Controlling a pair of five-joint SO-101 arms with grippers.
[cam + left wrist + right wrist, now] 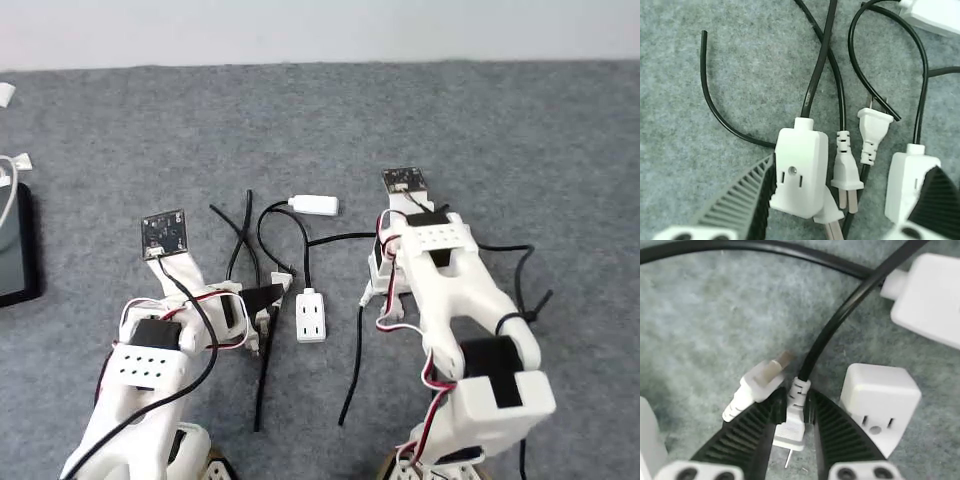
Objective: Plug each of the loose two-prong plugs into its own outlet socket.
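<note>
My right gripper (796,396) is shut on a white two-prong plug (791,420) with a black cord, held just above the grey mat. A second loose plug (756,382) lies against one finger, and a white outlet socket (881,401) sits close on the other side. My left gripper (852,170) is open, with a white socket block (797,172) against one finger and two loose plugs (846,170) (874,129) between the fingers. Another socket (904,186) lies by the other finger. From above, the left gripper (262,300) and right gripper (378,280) flank a white socket (311,316).
A long white socket block (314,205) lies farther back with black cords (240,235) looping around it. A dark tablet-like object (15,245) sits at the mat's left edge. Loose black cord (355,360) trails between the two arms.
</note>
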